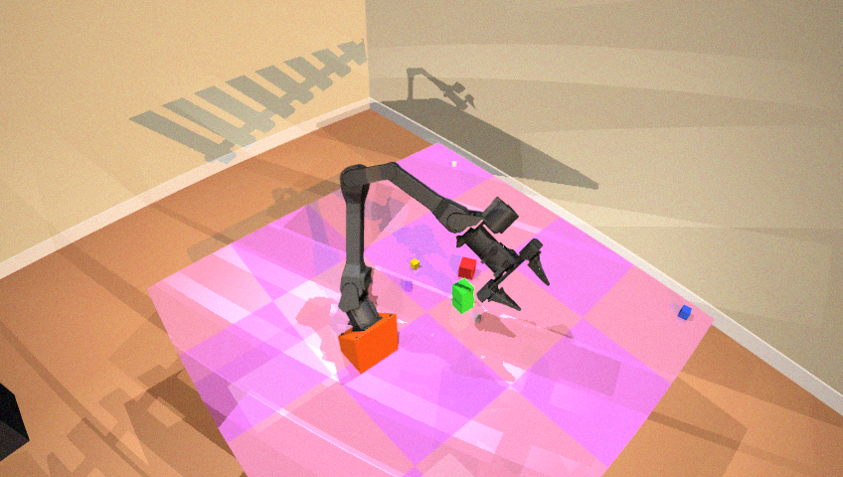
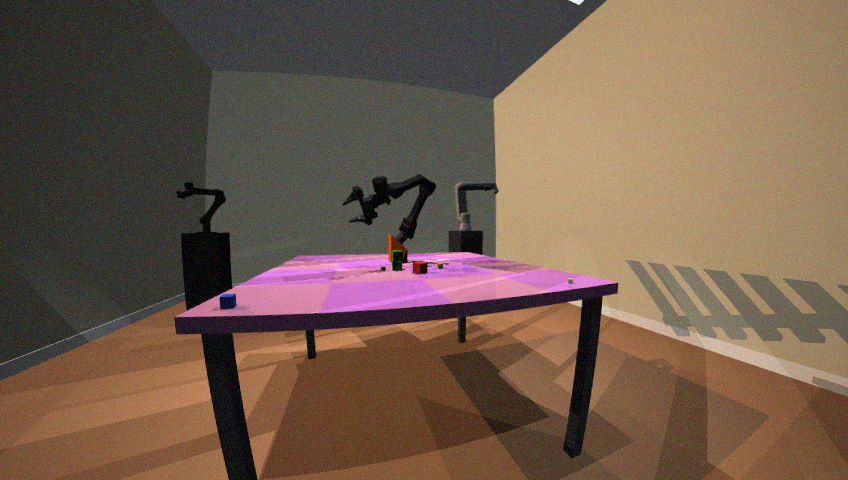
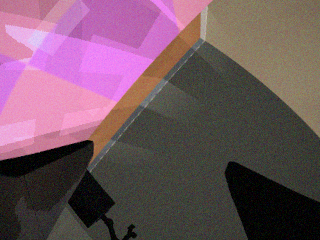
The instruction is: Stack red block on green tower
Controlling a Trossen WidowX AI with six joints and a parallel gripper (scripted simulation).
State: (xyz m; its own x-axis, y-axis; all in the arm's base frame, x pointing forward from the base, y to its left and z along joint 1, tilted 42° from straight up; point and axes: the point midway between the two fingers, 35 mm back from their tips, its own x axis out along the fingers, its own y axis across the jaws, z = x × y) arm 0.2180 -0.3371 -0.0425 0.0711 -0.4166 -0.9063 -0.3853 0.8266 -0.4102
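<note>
The black parallel-jaw gripper (image 1: 520, 277) hangs wide and empty above the table, spread to take the small red cube (image 1: 467, 266) lying beside the two-block green tower (image 1: 462, 295)

Pink-and-magenta checkered table (image 2: 380, 294) on dark legs, glossy wooden floor (image 2: 386, 416) crossed by angular shadows, beige wall (image 2: 684, 178) with a fence-like shadow, grey-green wall (image 2: 333, 154) beyond, white skirting board (image 1: 177, 186), dark ceiling (image 2: 333, 41)
</note>
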